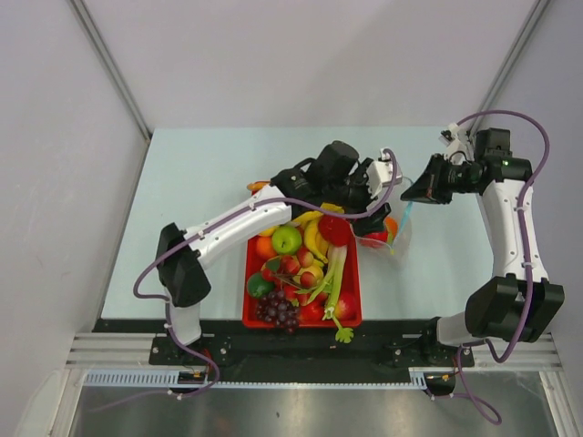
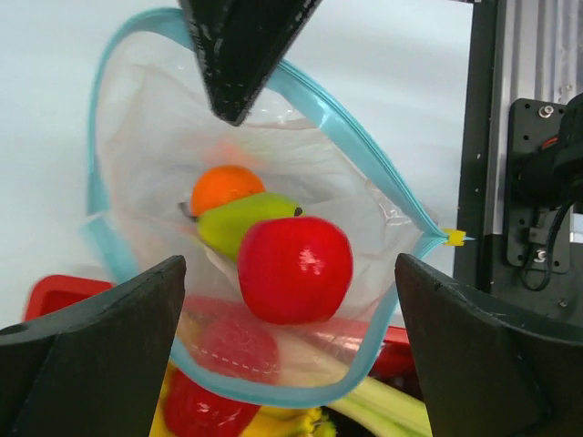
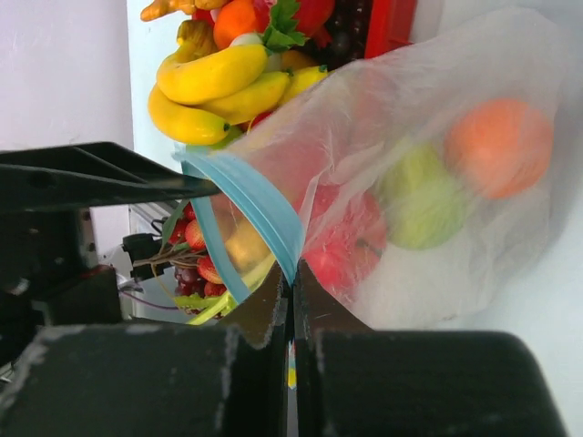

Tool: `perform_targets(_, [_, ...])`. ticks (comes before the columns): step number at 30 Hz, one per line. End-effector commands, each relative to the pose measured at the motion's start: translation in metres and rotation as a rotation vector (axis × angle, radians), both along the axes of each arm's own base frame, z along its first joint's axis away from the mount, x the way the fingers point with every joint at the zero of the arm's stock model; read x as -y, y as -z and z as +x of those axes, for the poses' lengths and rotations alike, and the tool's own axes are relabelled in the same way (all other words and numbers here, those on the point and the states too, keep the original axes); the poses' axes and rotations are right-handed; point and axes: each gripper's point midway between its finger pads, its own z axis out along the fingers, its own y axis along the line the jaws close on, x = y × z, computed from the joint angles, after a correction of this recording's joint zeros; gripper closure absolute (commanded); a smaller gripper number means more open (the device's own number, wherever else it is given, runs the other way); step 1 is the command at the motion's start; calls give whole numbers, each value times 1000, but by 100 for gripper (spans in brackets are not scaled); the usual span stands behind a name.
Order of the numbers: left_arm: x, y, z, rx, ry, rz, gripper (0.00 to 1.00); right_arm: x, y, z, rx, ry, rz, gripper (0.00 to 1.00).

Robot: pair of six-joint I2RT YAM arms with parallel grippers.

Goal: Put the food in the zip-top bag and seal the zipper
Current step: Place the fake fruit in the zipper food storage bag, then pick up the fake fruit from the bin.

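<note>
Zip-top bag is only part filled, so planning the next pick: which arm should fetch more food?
Left, probably: the left hand is open, empty, near the red tray; the right hand is clamped on the zip-top bag.

From overhead, the left arm [image 1: 332, 173] hides the far end of the red tray [image 1: 247, 309] and much of the zip-top bag [image 1: 399, 238], whose contents are too small to sort out. At the left wrist, the orange [image 2: 225, 187] deep inside is fairly clear, and the fingers [image 2: 100, 346] of the left gripper [image 2: 291, 269] run off the bottom edge. At the right wrist, the fruit [image 3: 424, 196] shows only as hazy shapes through plastic, the right gripper [image 3: 292, 278] cut off below.
</note>
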Motion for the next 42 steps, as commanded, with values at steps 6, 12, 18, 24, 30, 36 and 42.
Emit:
perform_targets(6, [-73,-65,0,307,268,-25,0,16,-1,0,4,43,6,100])
perform_targets(12, [-97,-4,-8,448,481,208,0,23,0,6,-4,81,19,100])
perform_targets(18, [-86,40,-10,477,604,358,0,32,2,11,-12,123,20,100])
perform_targets(24, [-72,82,-5,497,641,465,0,34,-1,10,-6,134,18,100])
perform_targets(30, [-74,109,0,451,659,523,0,34,-3,10,8,137,10,100])
perform_targets(36, [-77,134,8,451,662,583,0,34,-3,7,4,138,10,100])
perform_targets(42, [-74,138,15,480,653,589,0,35,-2,7,2,136,8,100])
